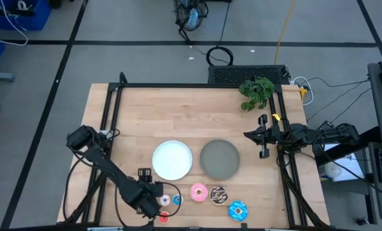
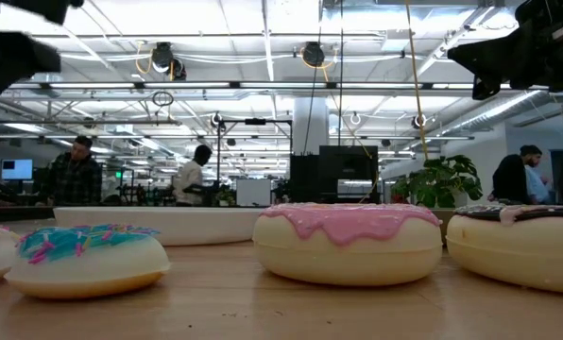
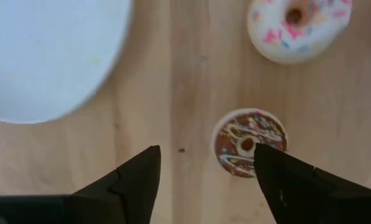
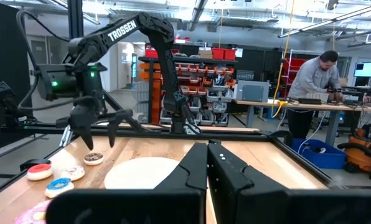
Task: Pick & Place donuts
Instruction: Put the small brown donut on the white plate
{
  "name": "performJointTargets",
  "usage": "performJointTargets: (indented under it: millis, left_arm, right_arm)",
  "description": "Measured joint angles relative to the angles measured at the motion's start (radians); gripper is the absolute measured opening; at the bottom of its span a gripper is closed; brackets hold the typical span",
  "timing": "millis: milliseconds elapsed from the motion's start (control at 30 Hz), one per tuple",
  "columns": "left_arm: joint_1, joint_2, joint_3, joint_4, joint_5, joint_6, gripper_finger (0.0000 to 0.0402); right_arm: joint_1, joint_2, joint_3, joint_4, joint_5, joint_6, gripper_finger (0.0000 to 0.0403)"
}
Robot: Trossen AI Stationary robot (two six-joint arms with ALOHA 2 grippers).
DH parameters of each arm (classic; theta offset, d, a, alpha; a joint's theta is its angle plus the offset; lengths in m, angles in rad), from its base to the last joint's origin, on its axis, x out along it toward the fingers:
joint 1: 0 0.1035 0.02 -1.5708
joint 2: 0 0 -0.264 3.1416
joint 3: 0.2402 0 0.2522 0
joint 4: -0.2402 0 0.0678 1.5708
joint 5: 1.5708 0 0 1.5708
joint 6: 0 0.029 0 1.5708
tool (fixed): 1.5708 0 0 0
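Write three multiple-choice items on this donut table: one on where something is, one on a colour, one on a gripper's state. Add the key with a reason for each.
1. Where is the left gripper?
A. Over the grey plate
B. Above the brown donut, near the white plate
C. By the plant

2. What colour is the plate right of the white plate in the high view?
A. Grey
B. Red
C. Yellow

3. What state is the left gripper in?
A. Shut on a donut
B. Shut, empty
C. Open, empty

Key:
1 B: the left wrist view shows the brown donut between the fingers, below them, with the white plate's rim close by.
2 A: the grey plate sits beside the white one.
3 C: the fingers stand spread apart with nothing between them but the table and donut below.

The right gripper waits shut at the table's right edge.
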Motion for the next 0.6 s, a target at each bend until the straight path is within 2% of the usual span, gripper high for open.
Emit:
performJointTargets:
  millis: [233,600]
  left_arm:
    - [0.001,-0.001,-0.013,0.018,0.047,-0.013,0.0266]
    - [0.021,-0.002,-0.127,0.059,0.078,-0.058,0.0267]
  right_arm:
    - [0.0,0.0,0.0,0.0,0.001,0.0,0.0]
    - [0.0,0.0,0.0,0.0,0.003,0.0,0.0]
